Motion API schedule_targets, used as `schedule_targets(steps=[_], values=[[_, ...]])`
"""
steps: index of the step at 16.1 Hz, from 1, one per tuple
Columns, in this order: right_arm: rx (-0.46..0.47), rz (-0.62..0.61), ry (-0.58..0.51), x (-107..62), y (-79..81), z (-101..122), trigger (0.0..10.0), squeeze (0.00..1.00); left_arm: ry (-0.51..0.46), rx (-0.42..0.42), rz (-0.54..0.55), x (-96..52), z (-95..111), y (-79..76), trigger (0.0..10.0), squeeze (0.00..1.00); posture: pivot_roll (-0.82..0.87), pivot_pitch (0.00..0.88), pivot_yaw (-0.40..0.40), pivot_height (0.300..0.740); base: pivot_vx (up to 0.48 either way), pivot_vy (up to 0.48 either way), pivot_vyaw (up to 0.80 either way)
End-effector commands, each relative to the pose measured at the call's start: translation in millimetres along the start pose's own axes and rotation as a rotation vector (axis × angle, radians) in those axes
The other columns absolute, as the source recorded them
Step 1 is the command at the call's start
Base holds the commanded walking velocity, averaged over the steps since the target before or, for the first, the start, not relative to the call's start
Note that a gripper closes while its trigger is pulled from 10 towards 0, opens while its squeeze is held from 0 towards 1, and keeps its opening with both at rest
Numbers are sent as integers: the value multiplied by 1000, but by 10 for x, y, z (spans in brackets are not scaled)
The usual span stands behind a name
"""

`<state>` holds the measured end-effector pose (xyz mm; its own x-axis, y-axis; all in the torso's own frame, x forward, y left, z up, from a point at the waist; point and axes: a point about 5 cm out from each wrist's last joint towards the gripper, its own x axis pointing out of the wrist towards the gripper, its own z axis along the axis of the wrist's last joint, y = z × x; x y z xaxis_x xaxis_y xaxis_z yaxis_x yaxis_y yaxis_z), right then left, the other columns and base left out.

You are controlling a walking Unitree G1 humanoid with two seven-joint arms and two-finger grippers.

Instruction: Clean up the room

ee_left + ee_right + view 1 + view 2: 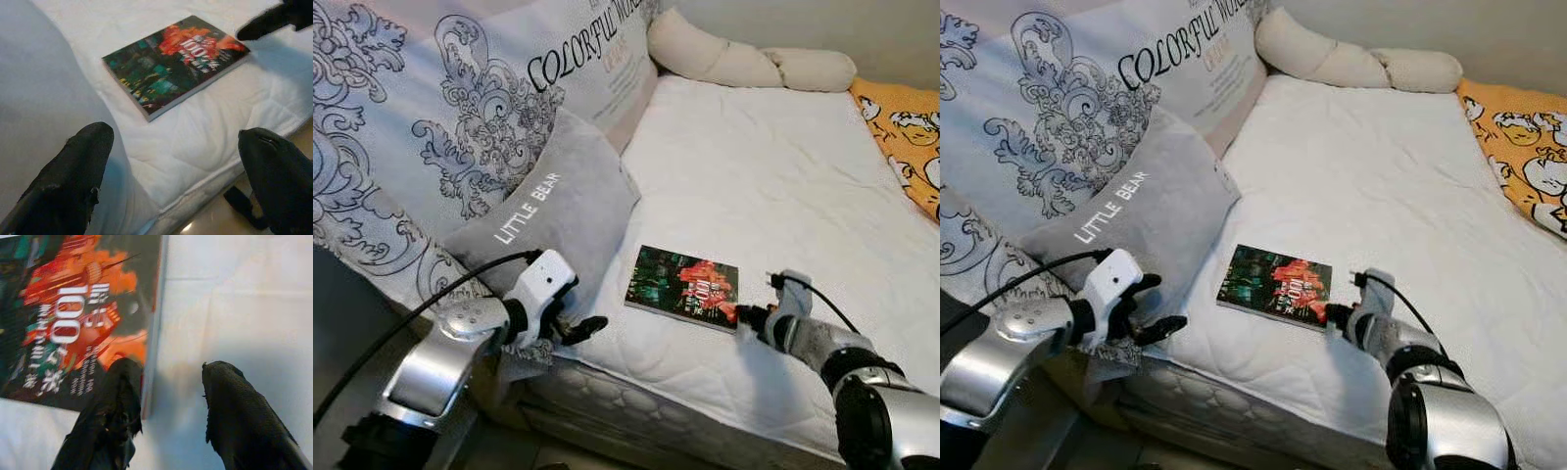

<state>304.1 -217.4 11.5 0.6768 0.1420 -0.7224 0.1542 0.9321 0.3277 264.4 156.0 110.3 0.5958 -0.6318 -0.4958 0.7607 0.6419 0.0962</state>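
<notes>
A paperback book (683,287) with a dark green and orange cover lies flat on the white mattress (773,166), close to its front edge. My right gripper (749,315) is at the book's near right corner and is open. In the right wrist view one finger (115,406) lies over the cover's corner and the other finger (234,401) hangs over the sheet beside the book's edge (154,333). My left gripper (578,328) is open at the bed's edge by the grey pillow, a short way left of the book (176,63), holding nothing.
A grey "LITTLE BEAR" pillow (548,215) leans against a large patterned cushion (440,108) on the left. A beige bolster (744,59) lies along the bed's far end, and an orange printed blanket (906,137) covers the right side. The floor (558,455) shows below the mattress edge.
</notes>
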Motion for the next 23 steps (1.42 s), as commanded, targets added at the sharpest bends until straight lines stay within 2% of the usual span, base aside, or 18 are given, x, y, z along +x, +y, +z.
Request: schedule_targets(steps=[1,2,3,4,5,7,8,9,11,14,17,20,23], values=[[-46,22,-60,-21,-5,99,10000,1000,-18,-20,62,-21,-37,36,10000,635,79,0,-17,740,0,0,0],[-135,-14,-160,-37,-5,198,10000,1000,-79,-77,172,-19,-26,87,10000,635,75,0,-20,740,0,0,0],[-218,-16,-222,-53,35,260,10000,1000,-133,-98,238,-25,-10,114,10000,639,75,0,-20,740,0,0,0],[-204,17,-211,-56,83,249,10000,1000,-154,-112,281,-27,-20,123,10000,643,59,0,-14,740,0,0,0],[-223,22,-257,-70,133,268,10000,1000,-160,-117,309,-26,-31,127,10000,643,43,0,-8,740,0,0,0],[-277,45,-429,-175,390,264,10000,1000,-186,-159,361,8,-30,101,10000,651,31,0,-12,740,0,-472,0],[-276,37,-467,-198,457,224,10000,1000,-188,-165,374,22,-28,101,10000,651,32,0,-15,740,0,-480,0],[-237,12,-510,-210,518,131,10000,1000,-189,-175,400,41,-36,104,10000,643,35,0,-14,740,0,-480,0],[-224,-30,-533,-224,554,39,10000,1000,-185,-185,436,46,-60,122,10000,643,43,0,-13,740,0,-480,0],[-218,-12,-620,-359,697,43,10000,1000,-172,-205,509,7,-112,203,10000,647,30,0,-2,740,0,-480,0],[-167,-42,-660,-414,692,78,10000,1000,-158,-215,573,-17,-168,268,10000,643,34,0,-18,740,0,-480,0],[-249,-34,-667,-441,718,93,10000,1000,-161,-217,596,-8,-170,311,10000,643,24,0,-14,740,0,-480,0],[-233,-71,-664,-444,661,108,10000,1000,-154,-207,574,35,-166,276,10000,647,16,0,-6,740,0,-474,0]])
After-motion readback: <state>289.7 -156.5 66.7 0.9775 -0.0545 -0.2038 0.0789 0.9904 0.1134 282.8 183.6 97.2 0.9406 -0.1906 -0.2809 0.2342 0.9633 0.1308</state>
